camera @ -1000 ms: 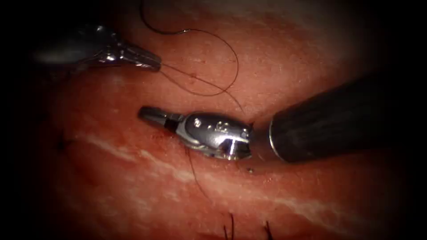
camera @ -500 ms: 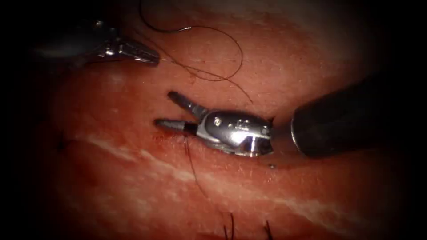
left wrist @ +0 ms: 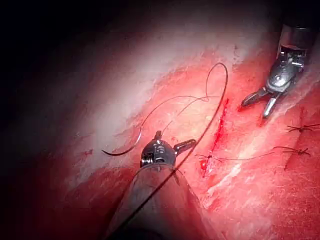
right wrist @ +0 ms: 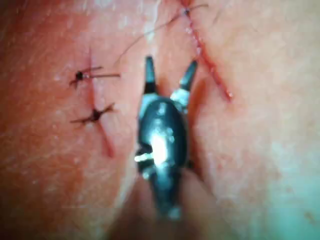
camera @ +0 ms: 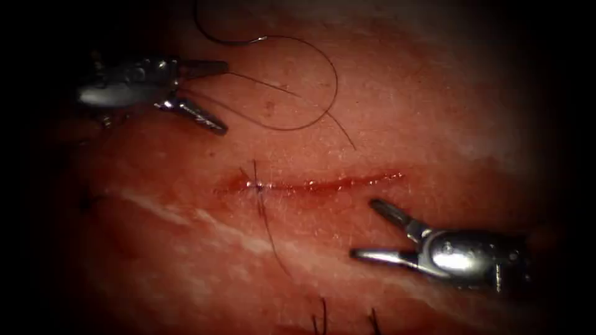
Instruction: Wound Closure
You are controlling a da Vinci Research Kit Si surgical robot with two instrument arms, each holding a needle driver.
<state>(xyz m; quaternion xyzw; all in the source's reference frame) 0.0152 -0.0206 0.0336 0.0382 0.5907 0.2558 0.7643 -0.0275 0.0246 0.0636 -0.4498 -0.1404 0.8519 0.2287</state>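
both tools gape wide, holding nothing. left tool [camera: 208,96] at 10 o'clock, right tool [camera: 372,232] at 4. needle [left wrist: 131,142] lies loose on the tissue [camera: 434,111], not in it. one stitch [camera: 256,185] crosses the cut [camera: 323,183]. judgement: regrip needle mid-curve, keep thread [camera: 310,118] slack.

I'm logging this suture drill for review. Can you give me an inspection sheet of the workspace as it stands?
Surface: tissue; cut lined with red fluid.
Job's things: needle lying on the tissue above the cut's left end, apparently not in it; thread looped beside it; one stitch near the cut's left end.
Clutter: older stitches with cut ends.
Hands: left hand open, gripping nothing; right hand open, empty.
Cables: nothing seen.
Surroundings: nothing seen.
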